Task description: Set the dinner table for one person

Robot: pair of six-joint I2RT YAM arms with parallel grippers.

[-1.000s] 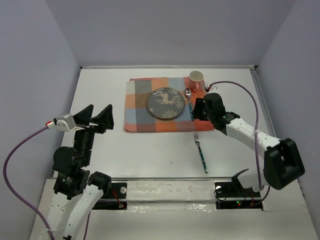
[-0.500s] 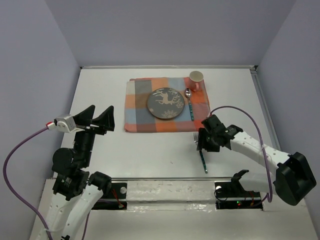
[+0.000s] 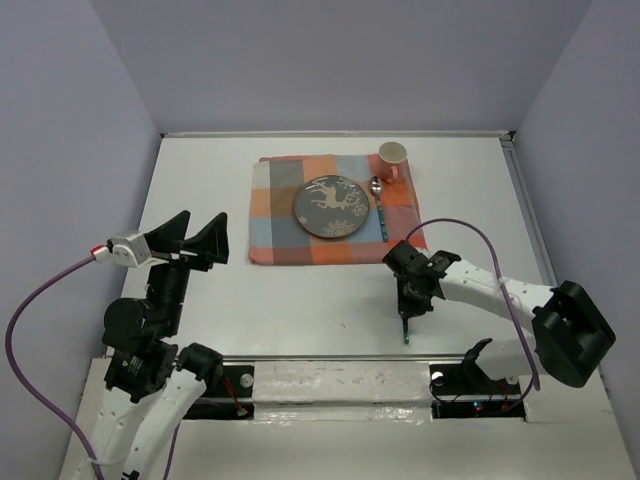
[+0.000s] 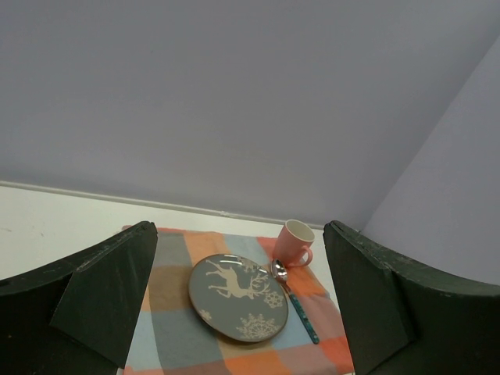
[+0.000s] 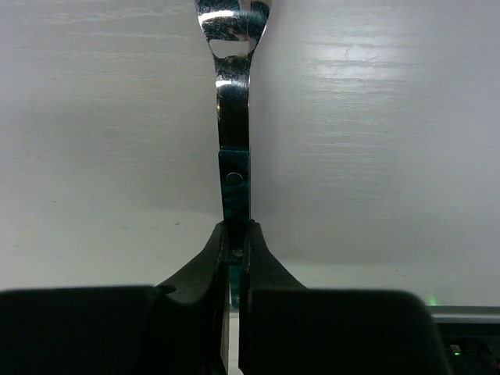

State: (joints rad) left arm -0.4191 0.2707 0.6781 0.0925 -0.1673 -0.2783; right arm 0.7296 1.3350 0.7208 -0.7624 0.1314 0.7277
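The left gripper hangs raised over the left part of the desk, its dark wedge-shaped jaws spread wide and grasping nothing. The desk itself is the broad white rectangle under everything, matte and smooth, with faint streaks in the right wrist view.

Further right, at the far middle, lies the checked cloth, a soft flat rectangle of orange, grey and blue squares. On it sits the plate, round, grey and glazed, printed with a pale deer and snowflakes. Just right of the plate lies the spoon, with a shiny metal bowl and a slim blue-green handle. The pink mug, pale inside, stands upright at the cloth's far right corner.

Those four pieces look set, so I judge the place mostly laid.

The fork is the open item: polished metal neck, speckled blue-green handle. It lies on the bare desk near the cloth's near right corner, off the cloth. The right gripper is clenched on its handle, and whether the fork is lifted off the surface I cannot tell. It has yet to go beside the plate. No knife is visible.
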